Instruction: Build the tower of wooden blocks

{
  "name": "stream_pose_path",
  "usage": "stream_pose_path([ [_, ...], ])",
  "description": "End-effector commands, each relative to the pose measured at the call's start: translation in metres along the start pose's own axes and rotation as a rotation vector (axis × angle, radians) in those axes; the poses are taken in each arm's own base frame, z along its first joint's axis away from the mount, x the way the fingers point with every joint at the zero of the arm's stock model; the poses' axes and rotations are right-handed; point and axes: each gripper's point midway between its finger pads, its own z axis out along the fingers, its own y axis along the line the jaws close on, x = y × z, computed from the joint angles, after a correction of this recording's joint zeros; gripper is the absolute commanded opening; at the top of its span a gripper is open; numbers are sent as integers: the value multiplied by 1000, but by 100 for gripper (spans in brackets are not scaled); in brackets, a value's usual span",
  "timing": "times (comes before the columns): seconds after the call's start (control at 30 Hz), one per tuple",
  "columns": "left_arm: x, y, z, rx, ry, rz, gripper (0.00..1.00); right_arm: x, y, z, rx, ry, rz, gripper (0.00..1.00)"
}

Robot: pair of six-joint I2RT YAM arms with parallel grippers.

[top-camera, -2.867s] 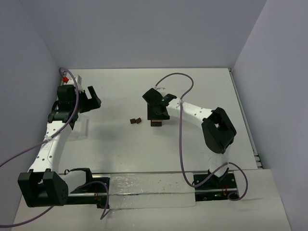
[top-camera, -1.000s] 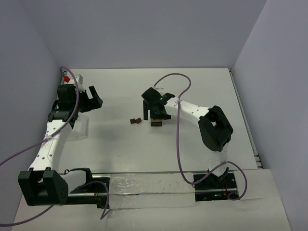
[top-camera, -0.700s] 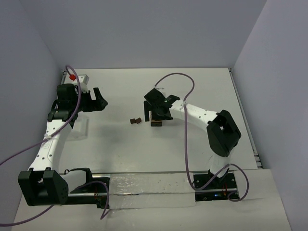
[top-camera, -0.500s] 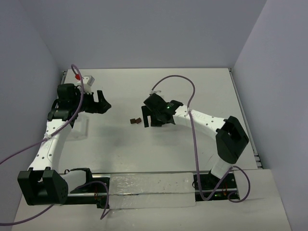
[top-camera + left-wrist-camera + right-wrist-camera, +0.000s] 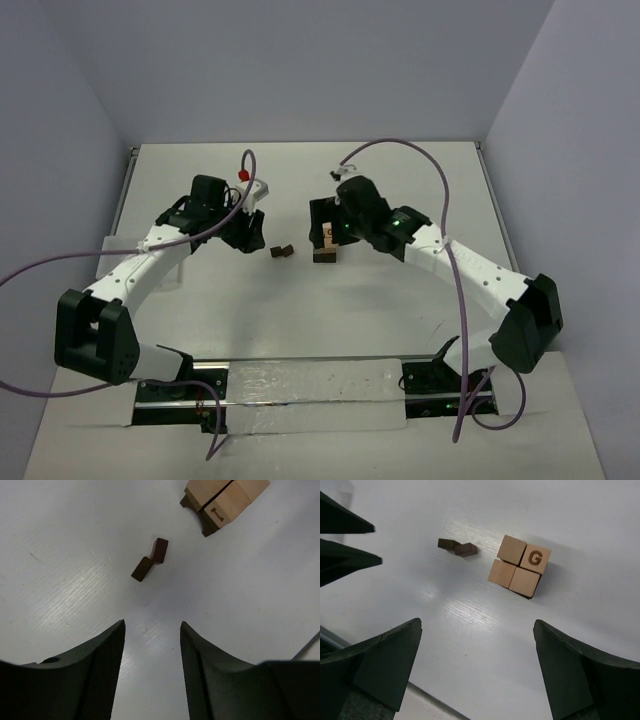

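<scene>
The wood block tower (image 5: 520,569) is a square of four tan blocks, one printed with a G, on a dark base; it also shows as the tower (image 5: 325,252) and the tower (image 5: 224,501). Two loose dark brown blocks (image 5: 151,559) lie touching just left of it, seen too as the dark blocks (image 5: 457,546) and the dark blocks (image 5: 280,251). My left gripper (image 5: 152,625) hovers short of the dark blocks, open to a narrow gap with nothing in it; in the top view the left gripper (image 5: 252,236) is just left of them. My right gripper (image 5: 477,627) is wide open above the tower, holding nothing; the right gripper (image 5: 328,224) sits right behind it.
The left gripper's dark fingers (image 5: 347,542) poke in at the upper left of the right wrist view. Grey walls close the white table (image 5: 300,310) on three sides. Both arm bases and purple cables sit along the near edge.
The left arm has swung from the far left in to the middle, next to the dark blocks, and its jaws have narrowed. The right arm has stretched out and lifted over the tower.
</scene>
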Motion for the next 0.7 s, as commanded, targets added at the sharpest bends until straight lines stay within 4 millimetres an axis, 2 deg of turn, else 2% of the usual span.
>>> stream_pose_path([
  [0.0,-11,2,16,80,-18,181,47,-26,-7,-19,-207,-37,20,100],
  [0.1,-6,7,30,103,-1,243,38,-31,-10,-26,-272,-45,22,100],
  [0.2,-3,10,44,136,22,293,33,-38,-19,-29,-263,-76,8,100],
  [0.37,-1,12,60,166,46,349,34,-43,-29,-30,-248,-94,11,100],
  [0.53,4,18,73,168,45,386,38,-42,-21,-35,-329,-86,-2,100],
  [0.67,7,14,81,196,44,441,45,-42,-21,-36,-340,-83,-19,100],
])
